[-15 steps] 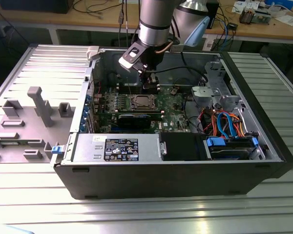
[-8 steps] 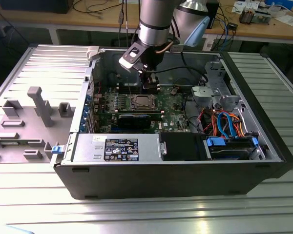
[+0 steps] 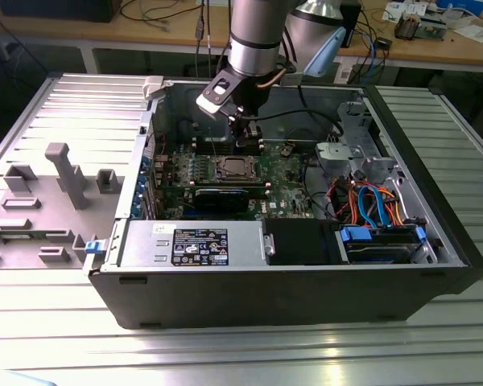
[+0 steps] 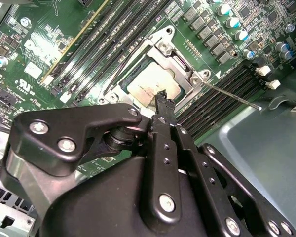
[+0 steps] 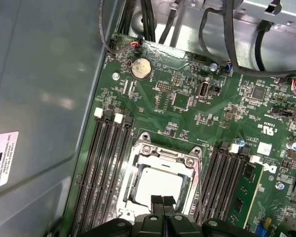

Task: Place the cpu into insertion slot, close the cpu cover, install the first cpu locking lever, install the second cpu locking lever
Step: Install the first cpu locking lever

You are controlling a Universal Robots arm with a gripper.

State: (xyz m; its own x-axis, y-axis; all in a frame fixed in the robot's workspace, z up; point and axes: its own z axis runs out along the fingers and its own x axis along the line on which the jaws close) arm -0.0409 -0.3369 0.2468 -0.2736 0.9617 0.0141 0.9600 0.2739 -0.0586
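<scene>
- Already the cpu [image 5: 159,183] lies flat in the insertion slot [image 5: 131,190], on the motherboard [image 5: 187,98] inside the open computer case [image 3: 266,301].
- The cpu cover [image 5: 164,154] looks folded down, its metal frame lying round the chip's edges, so I judge the first two steps done.
- One locking lever [image 4: 232,95] juts out free across the memory slots [image 4: 207,111]. It seems unlatched, so the lever work is left.
- The gripper [image 5: 163,203] hangs just over one edge of the cpu, fingers clenched together with nothing between them.
- Whether the fingertips touch the chip or the cover is hard to make out.
- The gripper hides part of the socket in both wrist views, so I cannot tell how the other lever sits.
</scene>
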